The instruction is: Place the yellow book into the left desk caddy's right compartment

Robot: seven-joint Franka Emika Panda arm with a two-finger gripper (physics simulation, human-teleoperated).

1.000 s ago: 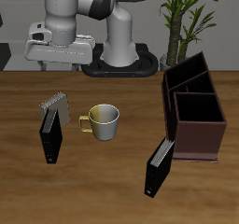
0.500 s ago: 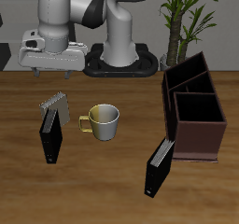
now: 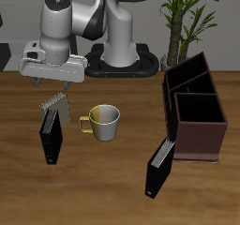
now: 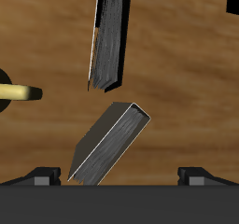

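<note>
The yellow book (image 3: 56, 107) stands tilted on the table, right behind a black upright book (image 3: 50, 140). My gripper (image 3: 53, 79) hangs open and empty just above and slightly behind the yellow book. In the wrist view the yellow book (image 4: 107, 144) shows as a grey slab with pale edges close to my open gripper (image 4: 121, 177), between the fingertips (image 4: 42, 176). The black book (image 4: 110, 36) lies beyond it. The left desk caddy (image 3: 197, 112), a dark maroon box with dividers, stands far across the table and its compartments look empty.
A pale yellow mug (image 3: 103, 123) stands beside the two books; its handle (image 4: 19, 92) shows in the wrist view. A second black book (image 3: 159, 168) stands near the caddy's front corner. A potted plant (image 3: 187, 22) stands behind the caddy.
My gripper has come forward and down toward the yellow book. The books, mug and caddy have not moved.
</note>
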